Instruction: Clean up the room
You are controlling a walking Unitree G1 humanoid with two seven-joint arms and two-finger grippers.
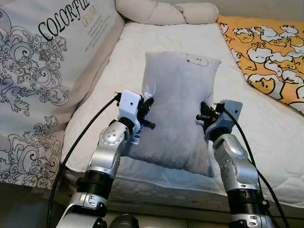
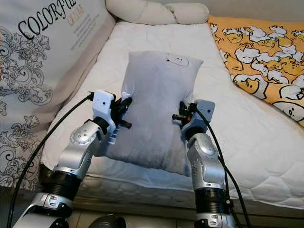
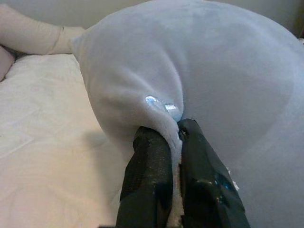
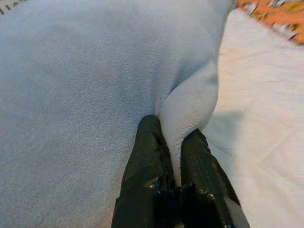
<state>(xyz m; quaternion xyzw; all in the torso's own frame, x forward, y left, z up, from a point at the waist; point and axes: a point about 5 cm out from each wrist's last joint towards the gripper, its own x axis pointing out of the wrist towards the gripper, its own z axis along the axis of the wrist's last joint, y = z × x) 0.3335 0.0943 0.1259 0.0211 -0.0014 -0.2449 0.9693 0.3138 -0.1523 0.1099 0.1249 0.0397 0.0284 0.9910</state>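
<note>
Grey pillow [image 1: 178, 109], centre of frame, held up above the white quilted bed [image 1: 266, 133]. Left hand [image 1: 145, 108] at the pillow's left edge, right hand [image 1: 205, 113] at its right edge. Printed "COLORFUL" cushion [image 1: 42, 71], left side. Cream bolster [image 1: 161, 12], top centre. Orange duck-print blanket [image 1: 266, 52], upper right.

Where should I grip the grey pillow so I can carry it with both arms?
Pinch a fold of fabric at each side edge, coming in from the near end. The grey pillow is soft and too wide for one gripper; its loose cover bunches easily. The left gripper and right gripper each already clamp such a fold at opposite edges, above the white mattress, probably a balanced hold.
</note>
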